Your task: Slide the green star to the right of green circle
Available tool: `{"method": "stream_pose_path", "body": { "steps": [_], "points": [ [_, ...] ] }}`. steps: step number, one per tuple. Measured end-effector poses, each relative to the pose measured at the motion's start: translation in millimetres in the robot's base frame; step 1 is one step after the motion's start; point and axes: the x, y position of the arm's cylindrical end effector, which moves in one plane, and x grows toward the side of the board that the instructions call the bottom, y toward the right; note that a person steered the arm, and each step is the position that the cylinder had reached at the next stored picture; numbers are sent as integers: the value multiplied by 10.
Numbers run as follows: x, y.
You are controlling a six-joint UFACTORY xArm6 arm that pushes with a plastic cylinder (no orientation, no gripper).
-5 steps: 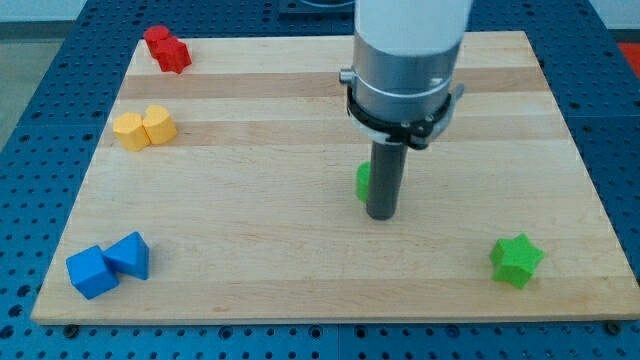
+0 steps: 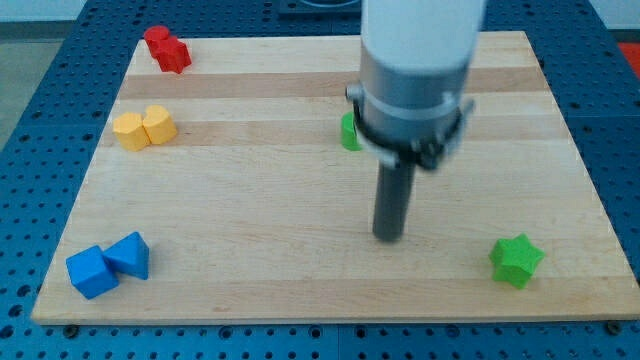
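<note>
Star: the green star-shaped block (image 2: 517, 260) sits near the wooden desk's (image 2: 250, 260) bottom-right corner, well apart from the green circle (image 2: 349, 132); no clear long axis.
Tip: my tip (image 2: 388, 237), a bare rod with no hand, rests left of the star.
Approach: probably swing below the star, then push toward the circle's right.
</note>
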Motion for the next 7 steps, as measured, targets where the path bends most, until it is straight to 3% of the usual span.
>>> {"method": "stream_pose_path", "body": {
  "steps": [1, 2, 3, 5, 7],
  "points": [
    [444, 312],
    [386, 1332],
    [332, 1694],
    [131, 1214],
    [-412, 1660]
  ]
}}
